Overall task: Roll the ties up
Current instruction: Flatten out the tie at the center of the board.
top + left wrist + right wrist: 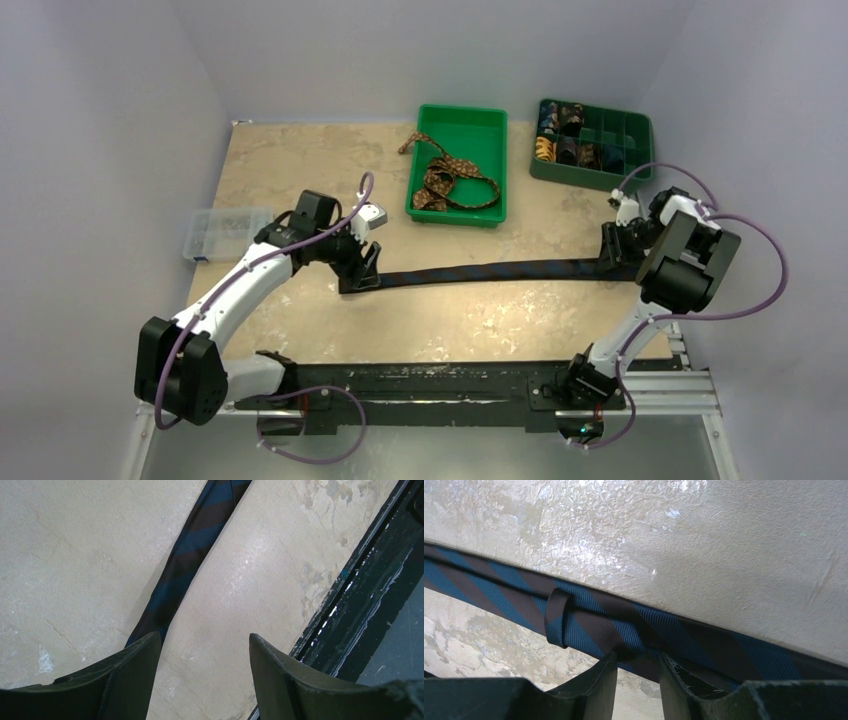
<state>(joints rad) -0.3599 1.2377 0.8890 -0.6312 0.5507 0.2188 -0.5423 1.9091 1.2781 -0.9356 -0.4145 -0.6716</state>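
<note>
Length of the navy tie (490,270) runs left to right across the table (300,160), between both arms. Its right end is not yet pinched in the closing right gripper (637,656). The left gripper (205,639) gapes empty, with the narrow end just beside one finger.

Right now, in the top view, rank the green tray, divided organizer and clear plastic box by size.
1. green tray, only slightly ahead.
2. divided organizer, nearly alike.
3. clear plastic box, clearly smallest.
</note>
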